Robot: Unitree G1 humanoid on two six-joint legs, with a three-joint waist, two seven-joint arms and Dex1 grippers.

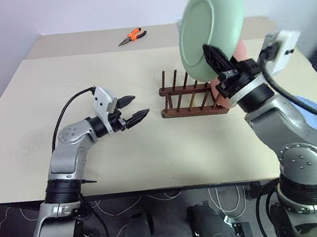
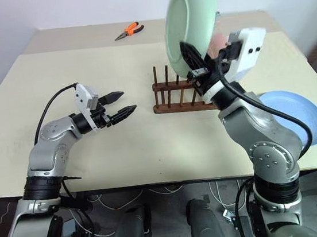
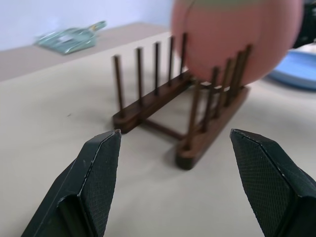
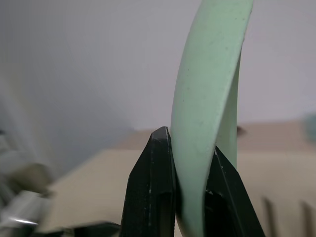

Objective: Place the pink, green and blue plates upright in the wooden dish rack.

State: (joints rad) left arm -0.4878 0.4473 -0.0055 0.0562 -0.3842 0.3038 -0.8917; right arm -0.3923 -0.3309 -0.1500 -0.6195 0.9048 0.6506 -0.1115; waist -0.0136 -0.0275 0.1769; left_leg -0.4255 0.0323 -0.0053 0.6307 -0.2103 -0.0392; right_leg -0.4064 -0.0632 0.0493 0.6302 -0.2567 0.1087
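my right gripper (image 1: pixel 219 65) is clamped on the rim of the green plate (image 1: pixel 212 26), one black finger on each face; the right wrist view shows the rim pinched tight between the fingers (image 4: pixel 154 187). the plate stands upright in the air, raised above the wooden dish rack (image 1: pixel 193 98), not touching the pegs.

my left gripper (image 1: pixel 134 109) is spread wide and holds nothing. it hovers level over the table (image 1: pixel 123 157), well to the left of the rack and pointing toward it. in the left wrist view its two fingertips (image 3: pixel 98 173) frame the near end of the rack with bare table between.

table: a broad pale beige top; a second beige surface joins it along the far edge. behind that, a plain light wall (image 1: pixel 76 10).

blue plate (image 2: pixel 297 114): lies flat on the table near the right front edge, partly hidden by my right arm.

pink plate (image 3: pixel 237 39): stands upright in the rack at its right end, between the pegs; from the head views a sliver of it shows behind my right gripper.

rack: dark brown, two base rails and two rows of thin upright pegs; the slots left of the pink plate are free.

pliers with orange handles (image 1: pixel 132 36) lie on the far surface, well apart from the rack. a pale green dustpan-like object (image 3: pixel 71 37) lies blurred beyond the rack.
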